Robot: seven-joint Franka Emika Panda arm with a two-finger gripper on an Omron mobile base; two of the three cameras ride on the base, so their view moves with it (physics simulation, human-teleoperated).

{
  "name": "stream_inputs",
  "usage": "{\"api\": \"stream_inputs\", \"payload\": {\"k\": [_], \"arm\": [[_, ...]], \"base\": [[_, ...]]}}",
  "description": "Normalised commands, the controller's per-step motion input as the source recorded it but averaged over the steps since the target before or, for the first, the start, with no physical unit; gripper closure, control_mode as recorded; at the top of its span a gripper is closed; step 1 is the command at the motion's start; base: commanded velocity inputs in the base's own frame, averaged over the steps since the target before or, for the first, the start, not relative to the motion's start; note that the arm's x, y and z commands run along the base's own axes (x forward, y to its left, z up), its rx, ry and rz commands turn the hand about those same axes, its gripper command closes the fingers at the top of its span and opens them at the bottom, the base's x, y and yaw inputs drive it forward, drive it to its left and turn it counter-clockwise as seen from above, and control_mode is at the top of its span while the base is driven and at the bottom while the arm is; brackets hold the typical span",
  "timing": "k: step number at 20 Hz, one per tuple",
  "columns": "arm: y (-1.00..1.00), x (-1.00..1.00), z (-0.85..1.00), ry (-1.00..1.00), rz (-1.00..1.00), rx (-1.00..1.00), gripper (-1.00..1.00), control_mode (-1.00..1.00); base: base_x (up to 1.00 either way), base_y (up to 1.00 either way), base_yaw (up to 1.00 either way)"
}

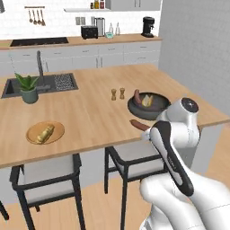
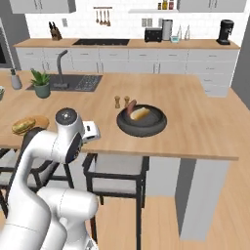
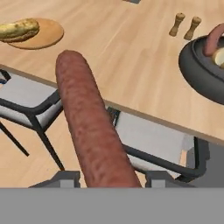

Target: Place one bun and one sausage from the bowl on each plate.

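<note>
Robot arm holding a sausage over the edge of a wooden kitchen island.

Left base view: the white arm rises at lower right; a sausage (image 1: 139, 125) sticks out from behind it above the counter (image 1: 90, 112) edge. Right of centre sits the dark bowl (image 1: 148, 106) with another sausage and a bun (image 1: 147, 100) inside, two small shakers (image 1: 117, 94) just beside it. At left, a tan plate (image 1: 45, 132) carries a bun.
Right base view: the arm fills the lower left; the bowl (image 2: 141, 120) sits at centre, the tan plate (image 2: 30, 124) at the left edge.
Hand view: the gripper (image 3: 109, 177) at the bottom clasps the sausage (image 3: 89, 122), which runs up the middle. The plate (image 3: 37, 34) is at upper left, the bowl (image 3: 203, 65) at right, two chairs (image 3: 162, 146) below.
</note>
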Motion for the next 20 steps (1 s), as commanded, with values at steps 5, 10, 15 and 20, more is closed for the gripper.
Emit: {"api": "stream_inputs", "payload": {"k": [5, 10, 15, 20], "arm": [[0.00, 0.00, 0.00, 0.00, 0.00, 0.00, 1.00, 1.00], [0.00, 0.00, 0.00, 0.00, 0.00, 0.00, 1.00, 1.00], [0.00, 0.00, 0.00, 0.00, 0.00, 0.00, 1.00, 1.00], [0.02, 0.33, -0.08, 0.00, -0.01, 0.00, 1.00, -1.00]], "base": [[-0.02, 1.00, 0.14], [0.30, 1.00, 0.05], [0.87, 0.91, 0.00], [0.59, 0.18, -0.02]]}}
